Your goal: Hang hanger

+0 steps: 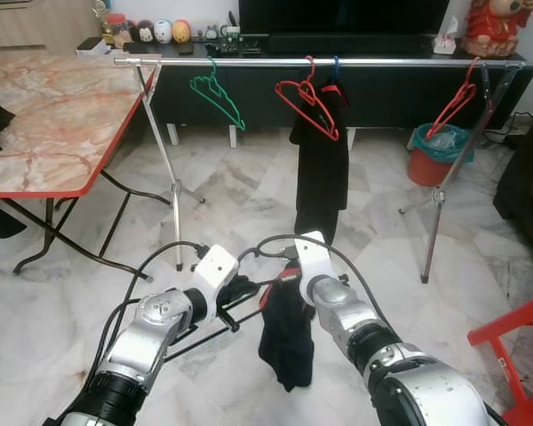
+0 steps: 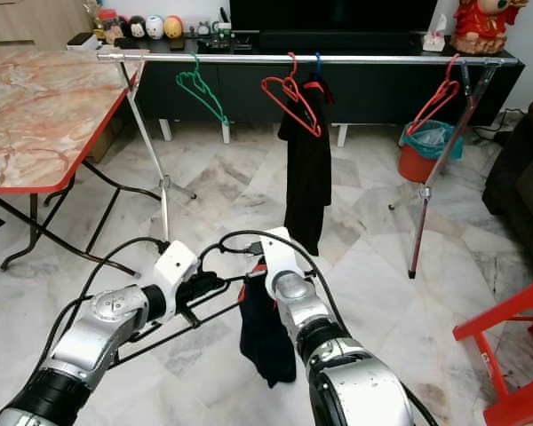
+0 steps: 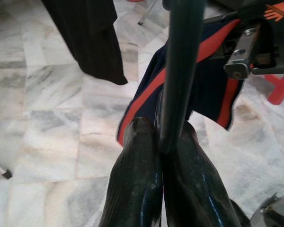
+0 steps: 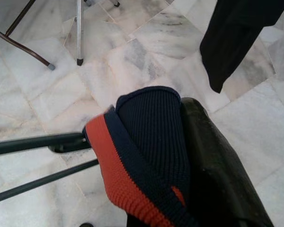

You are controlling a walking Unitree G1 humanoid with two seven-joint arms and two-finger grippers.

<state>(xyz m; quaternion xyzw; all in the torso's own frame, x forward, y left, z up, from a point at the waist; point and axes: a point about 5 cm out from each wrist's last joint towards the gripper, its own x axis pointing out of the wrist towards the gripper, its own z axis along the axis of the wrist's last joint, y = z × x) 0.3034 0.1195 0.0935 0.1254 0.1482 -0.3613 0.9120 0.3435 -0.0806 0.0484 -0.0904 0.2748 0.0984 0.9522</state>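
- Spanning the view up front: metal clothes rail [image 1: 338, 63] on tripod legs, standing on marble floor [image 1: 240, 195], marble-top table [image 1: 44, 115] to its left.
- Hanging on the rail: green hanger [image 1: 218, 96], red hanger [image 1: 309, 105] just beside a black garment [image 1: 321, 169], second red hanger [image 1: 451, 105] near the right end.
- Task item: dark hanger [image 2: 160, 333] only partly in a navy garment with red trim [image 1: 285, 333], held low between both arms, well short of the rail.
- Left gripper [image 3: 162, 142]: fingers pinched tight on the hanger's dark bar.
- Right gripper [image 1: 286, 277]: at the top of the navy garment; knit bunched against its black finger [image 4: 217, 156]; cannot tell whether the fingers are closed.
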